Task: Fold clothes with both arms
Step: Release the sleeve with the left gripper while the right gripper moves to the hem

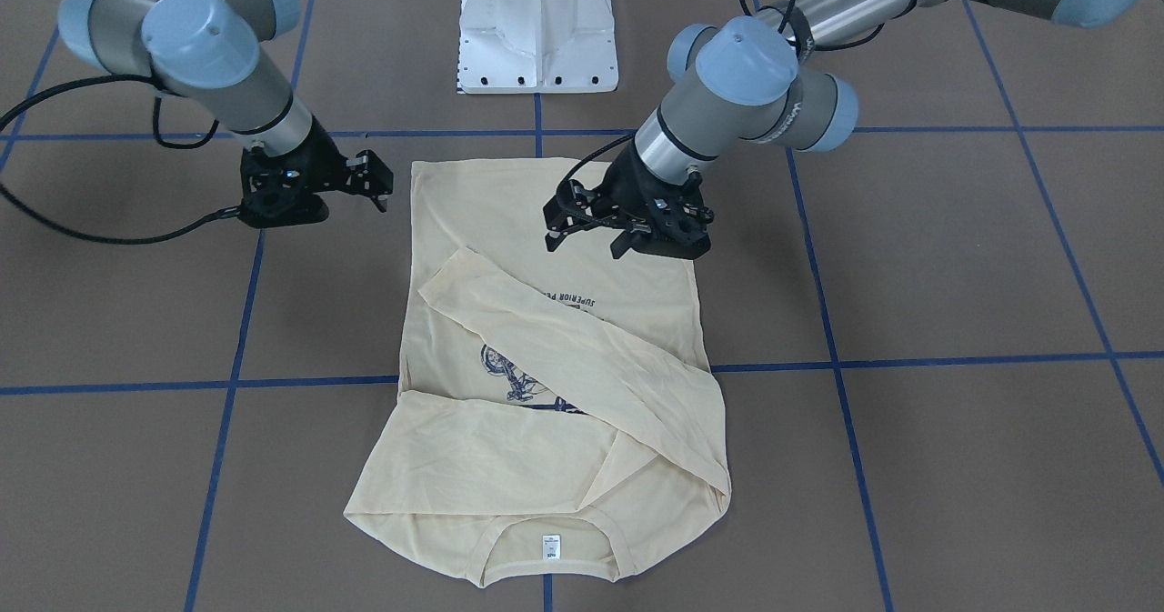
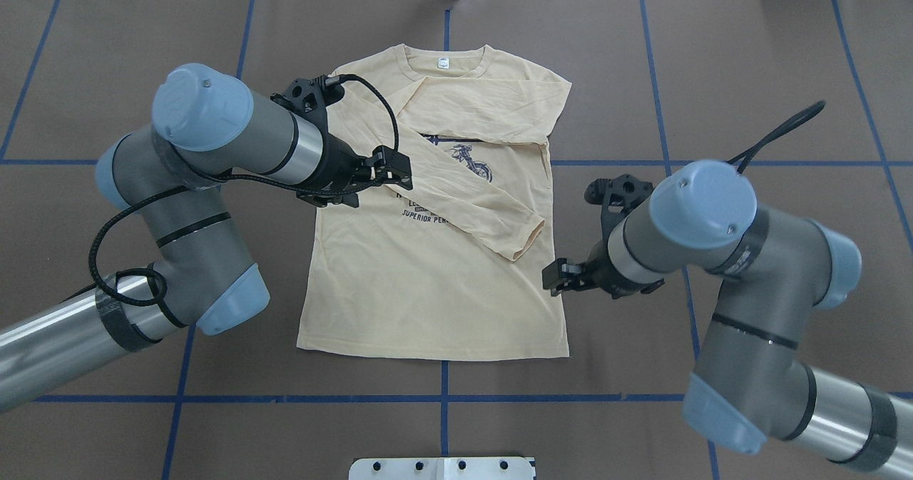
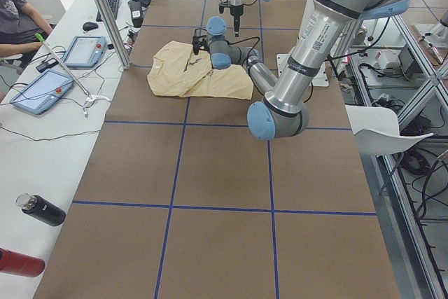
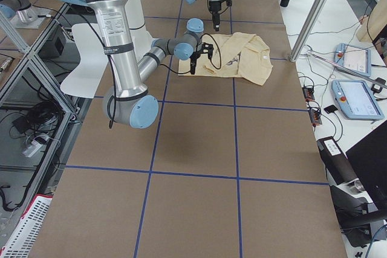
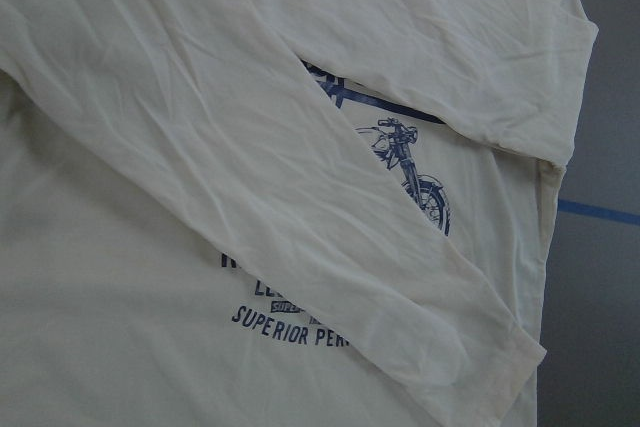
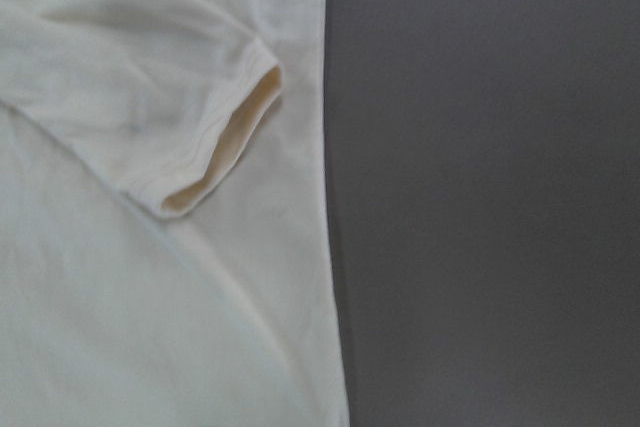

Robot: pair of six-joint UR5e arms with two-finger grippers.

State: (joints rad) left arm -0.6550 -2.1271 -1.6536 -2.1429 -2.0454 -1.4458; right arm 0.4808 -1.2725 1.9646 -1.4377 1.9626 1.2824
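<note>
The cream-yellow T-shirt (image 2: 428, 302) lies flat and print side up on the brown table, its collar and white neck label (image 2: 444, 63) on the far side from the robot. One long sleeve (image 2: 471, 202) crosses the chest diagonally and partly covers the navy motorcycle print (image 5: 415, 182). Its cuff (image 6: 215, 162) ends near the shirt's right edge. The other sleeve (image 2: 485, 113) lies folded across the upper chest. My left gripper (image 1: 587, 241) hovers open over the shirt near the print, holding nothing. My right gripper (image 2: 553, 277) sits open and empty just off the shirt's right edge, beside the cuff.
The white pedestal base (image 1: 536, 30) stands at the robot's side of the table. Blue tape lines (image 2: 713, 162) grid the brown surface. In the left side view a side bench holds tablets (image 3: 42, 92) and bottles (image 3: 42, 209), with a seated person (image 3: 17, 12) behind them.
</note>
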